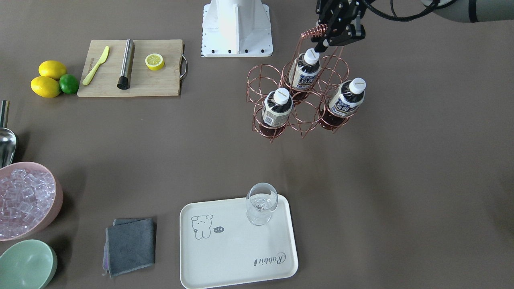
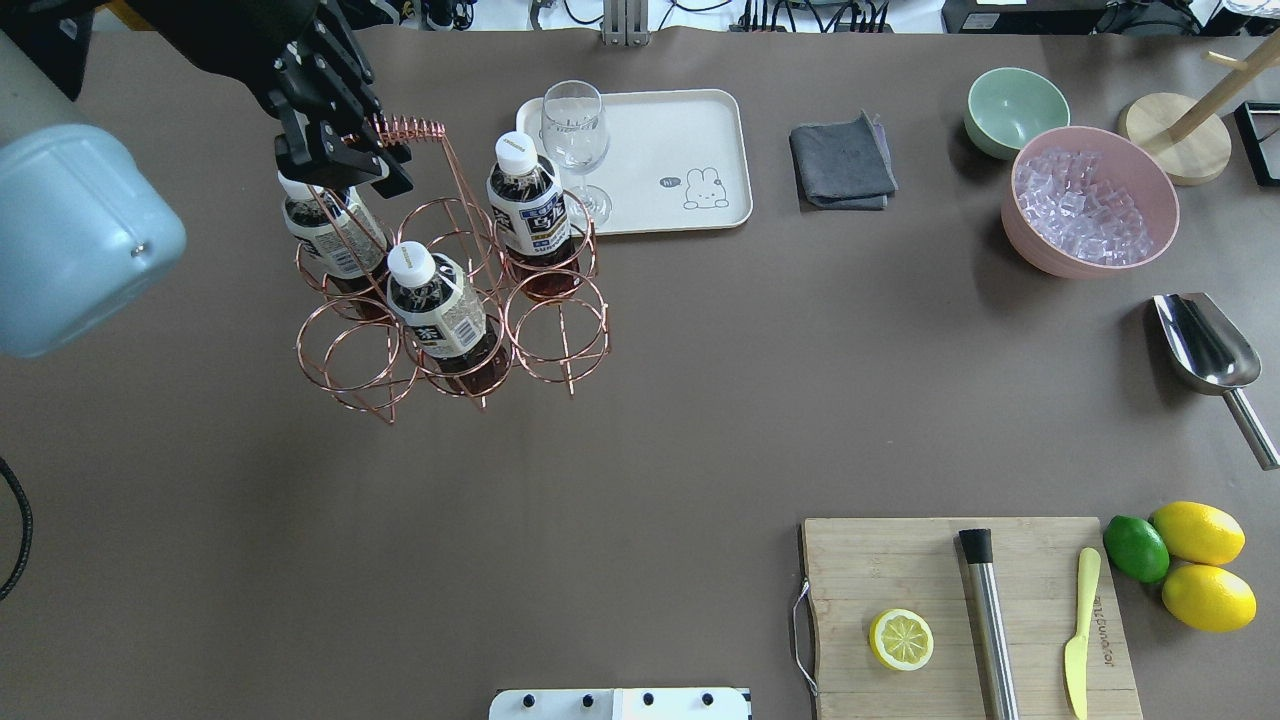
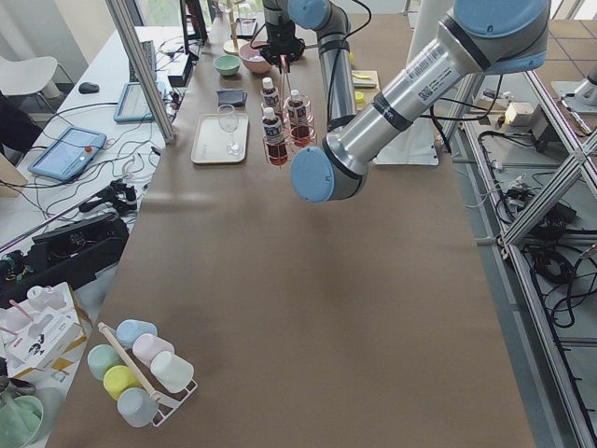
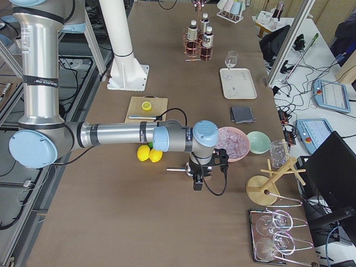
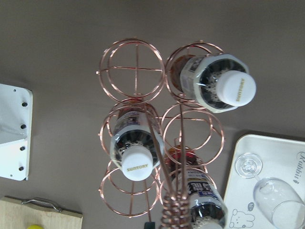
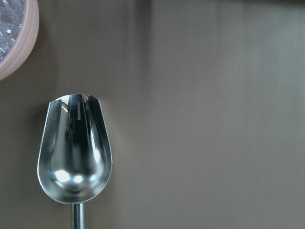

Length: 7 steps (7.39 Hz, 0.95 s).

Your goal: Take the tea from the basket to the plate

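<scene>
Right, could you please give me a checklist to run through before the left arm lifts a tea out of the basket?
1. Teas upright in the basket: ok, all three.
2. Left gripper over the cap of the tea nearest the robot: not ok, it is carrying the basket.
3. Jaws straddling that cap: not ok, they are closed on the basket handle.
4. Basket handle clear of the gripper: not ok, the gripper is holding it.
5. Bare room on the plate: ok; the glass stands in one corner.
6. Right gripper out of the way: ok, far off by the scoop.
</scene>
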Tool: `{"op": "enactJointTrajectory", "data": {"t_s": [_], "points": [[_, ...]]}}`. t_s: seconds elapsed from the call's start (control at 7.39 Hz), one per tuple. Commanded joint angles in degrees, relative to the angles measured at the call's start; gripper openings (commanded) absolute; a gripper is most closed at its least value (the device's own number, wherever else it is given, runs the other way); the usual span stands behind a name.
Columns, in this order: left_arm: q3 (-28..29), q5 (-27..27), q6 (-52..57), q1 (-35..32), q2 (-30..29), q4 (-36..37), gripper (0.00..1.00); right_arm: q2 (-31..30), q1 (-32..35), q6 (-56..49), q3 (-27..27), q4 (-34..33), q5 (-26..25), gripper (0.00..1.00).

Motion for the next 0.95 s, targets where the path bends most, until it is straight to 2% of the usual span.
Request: {"op": "enactJointTrajectory", "data": {"t_s": [0.0,0.14,0.54,0.68,0.81], "points": [[-0.7,2.4,-3.9,2.6,-0.8,-1.1,0.0,0.0,0.0,0.0,0.0,0.0,0.1,1.0],[-0.2,2.9,-6.6,4.3,-0.9,-5.8,0.0,0.0,0.0,0.0,-0.2,0.0,0.1,1.0],[0.1,6.4,-10.5,8.3,-1.4,-11.1,0.0,0.0,-0.1,0.0,-0.4,0.0,-0.1,1.0],[-0.5,9.2,-14.1,10.0,-0.3,-15.9,0.0,0.0,-0.1,0.0,-0.7,0.1,-0.2,1.0],[-0.5,11.2,-16.3,12.0,0.0,-16.9,0.0,0.0,-0.3,0.1,-1.5,0.1,-0.2,1.0]]}}
